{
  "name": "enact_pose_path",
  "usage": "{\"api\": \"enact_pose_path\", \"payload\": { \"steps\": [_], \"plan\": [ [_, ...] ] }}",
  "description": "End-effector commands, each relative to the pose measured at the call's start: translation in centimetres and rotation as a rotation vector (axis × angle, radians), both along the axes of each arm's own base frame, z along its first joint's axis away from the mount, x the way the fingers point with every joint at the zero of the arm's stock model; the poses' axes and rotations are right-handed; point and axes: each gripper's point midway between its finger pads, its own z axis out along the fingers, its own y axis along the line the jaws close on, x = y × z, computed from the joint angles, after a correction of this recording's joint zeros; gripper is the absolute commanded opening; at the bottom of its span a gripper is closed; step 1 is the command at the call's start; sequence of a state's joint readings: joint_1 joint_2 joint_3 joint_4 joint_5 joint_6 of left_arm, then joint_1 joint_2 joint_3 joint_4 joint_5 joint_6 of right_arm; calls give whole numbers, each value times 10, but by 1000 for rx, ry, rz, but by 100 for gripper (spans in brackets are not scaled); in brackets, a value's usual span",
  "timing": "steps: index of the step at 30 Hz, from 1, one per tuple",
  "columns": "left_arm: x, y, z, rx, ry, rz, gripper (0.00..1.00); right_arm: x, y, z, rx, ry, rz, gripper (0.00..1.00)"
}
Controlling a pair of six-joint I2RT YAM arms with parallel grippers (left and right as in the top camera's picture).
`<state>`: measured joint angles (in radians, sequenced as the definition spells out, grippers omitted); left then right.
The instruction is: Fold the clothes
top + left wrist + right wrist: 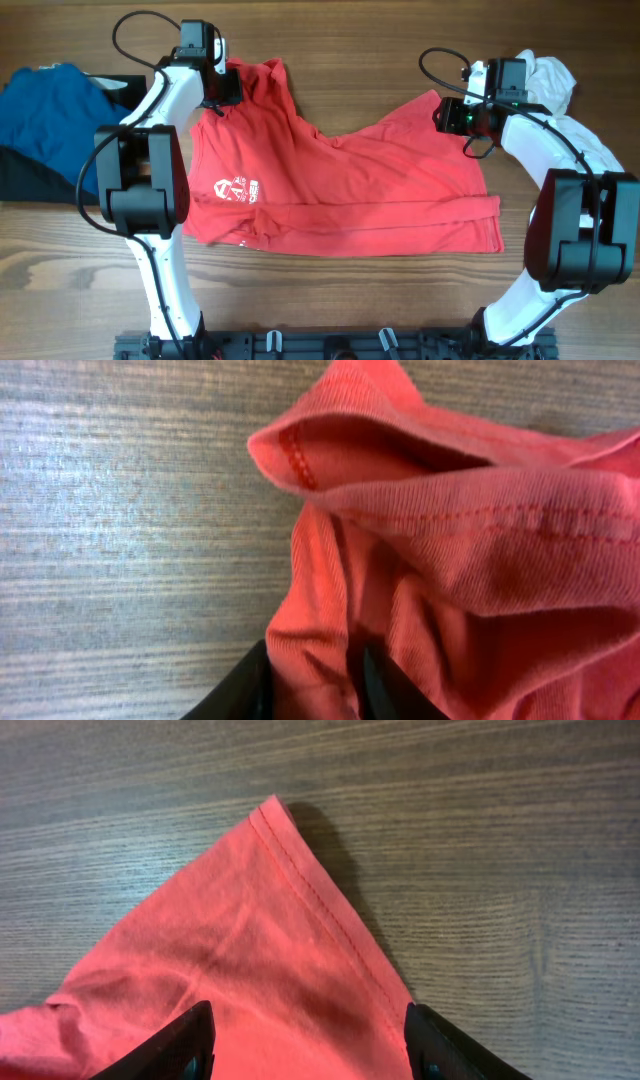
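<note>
Red T-shirt (340,190) lies flat between both arms; left gripper (315,690) pinches 1 bunched hemmed fold; right gripper (305,1040) fingers stand spread astride a hem corner, gripping nothing; probable faults: shallow pinch slips, or 1-sided pull skews the fold.

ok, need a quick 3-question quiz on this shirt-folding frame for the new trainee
1. True or false: the white print on the red T-shirt lies nearer the right hand than the left.
2. What lies at the far left of the table? A) blue garment B) cardboard box C) yellow towel
3. Which hand has its fingers spread wide over a shirt corner?

Key: 1 false; 2 A; 3 right.
</note>
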<state>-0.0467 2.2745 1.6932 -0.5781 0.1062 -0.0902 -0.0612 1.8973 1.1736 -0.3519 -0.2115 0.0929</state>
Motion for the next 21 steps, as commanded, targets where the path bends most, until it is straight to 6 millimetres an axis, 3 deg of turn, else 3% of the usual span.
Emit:
{"api": "enact_pose_path", "payload": {
  "steps": [1, 2, 3, 7, 9, 12, 16, 17, 19, 21],
  "plan": [
    [17, -2, 6, -18, -38, -8, 29, -2, -1, -6, -3, 28, -14, 61],
    [18, -2, 10, -21, -39, -1, 29, -3, -1, -7, -3, 34, -13, 61],
    [7, -1, 8, -12, 17, 7, 29, -4, -1, -7, -3, 40, -13, 62],
    [-52, 49, -6, 226, 266, 91, 23, -2, -1, -6, -4, 30, -13, 63],
    [-71, 56, -8, 214, 344, 162, 22, -2, -1, -6, -4, 28, -13, 63],
    [-84, 57, -9, 200, 398, 178, 21, -4, -1, -7, -3, 40, -13, 63],
    [-67, 57, 3, 192, 320, 185, 31, -5, -1, -8, -6, 42, -9, 63],
    [-59, 57, 14, 188, 286, 189, 46, -5, -1, -8, -6, 42, -6, 63],
    [-43, 58, 39, 181, 213, 197, 54, -5, -1, -8, -7, 42, -6, 63],
    [-26, 58, 64, 172, 135, 204, 56, -5, -1, -8, -7, 42, -6, 63]
  ]
}}
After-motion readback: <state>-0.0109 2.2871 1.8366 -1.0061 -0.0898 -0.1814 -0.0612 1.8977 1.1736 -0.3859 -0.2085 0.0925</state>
